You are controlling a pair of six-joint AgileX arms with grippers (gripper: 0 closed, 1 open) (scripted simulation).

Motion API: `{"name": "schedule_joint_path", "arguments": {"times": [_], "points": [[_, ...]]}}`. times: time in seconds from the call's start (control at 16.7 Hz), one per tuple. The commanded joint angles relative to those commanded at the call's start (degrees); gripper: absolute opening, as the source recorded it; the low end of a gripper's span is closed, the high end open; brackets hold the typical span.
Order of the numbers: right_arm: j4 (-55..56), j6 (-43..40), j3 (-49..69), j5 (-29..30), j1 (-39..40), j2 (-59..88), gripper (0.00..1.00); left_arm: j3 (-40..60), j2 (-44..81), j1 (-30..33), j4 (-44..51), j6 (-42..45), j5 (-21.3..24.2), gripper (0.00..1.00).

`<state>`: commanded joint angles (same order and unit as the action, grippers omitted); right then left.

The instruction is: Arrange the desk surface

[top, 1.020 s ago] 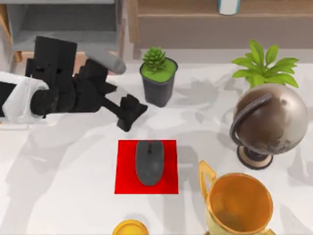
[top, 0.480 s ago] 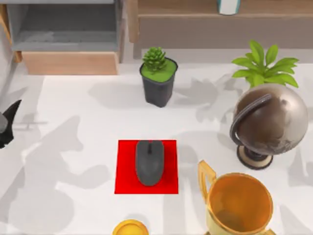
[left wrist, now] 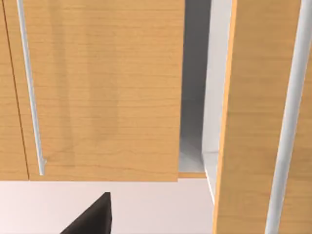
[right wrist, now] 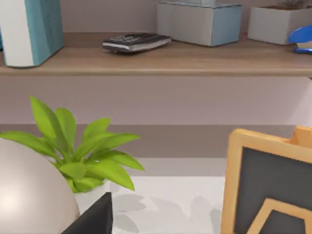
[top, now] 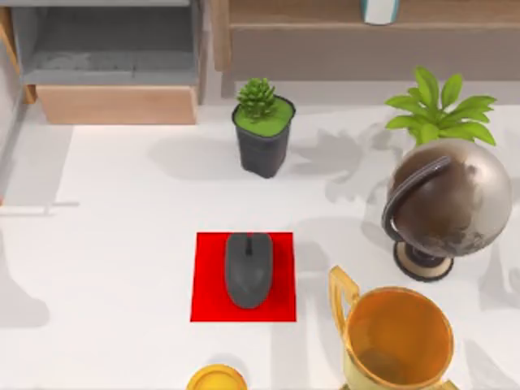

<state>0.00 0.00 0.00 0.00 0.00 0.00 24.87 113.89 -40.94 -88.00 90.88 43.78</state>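
Long brown wooden shelf runs along the counter's far edge, from the middle to the far right corner; plain pale mauve wall behind and beneath it.

At the far left corner, a light wooden cabinet with a grey open compartment, its pale wood front panel facing the counter.

Left wrist view: light wood-grain cabinet doors with slim silver bar handles; a grey gap stands between two panels.

Light is soft and even, from above. Diffuse grey shadows lie across the white surface.
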Motion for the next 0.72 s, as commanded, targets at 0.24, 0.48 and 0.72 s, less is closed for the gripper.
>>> {"name": "schedule_joint_path", "arguments": {"times": [0.24,0.48,0.72], "points": [[0.00,0.00,0.00,0.00,0.00,0.00,1.00,0.20,0.22,-0.26,-0.27,0.27,-0.15,1.00],[0.00,0.00,0.00,0.00,0.00,0.00,1.00,1.81,0.75,1.06,0.77,0.24,-1.47,1.00],[0.00,0.00,0.00,0.00,0.00,0.00,1.00,4.69,1.98,3.19,2.35,0.20,-3.58,1.00]]}}
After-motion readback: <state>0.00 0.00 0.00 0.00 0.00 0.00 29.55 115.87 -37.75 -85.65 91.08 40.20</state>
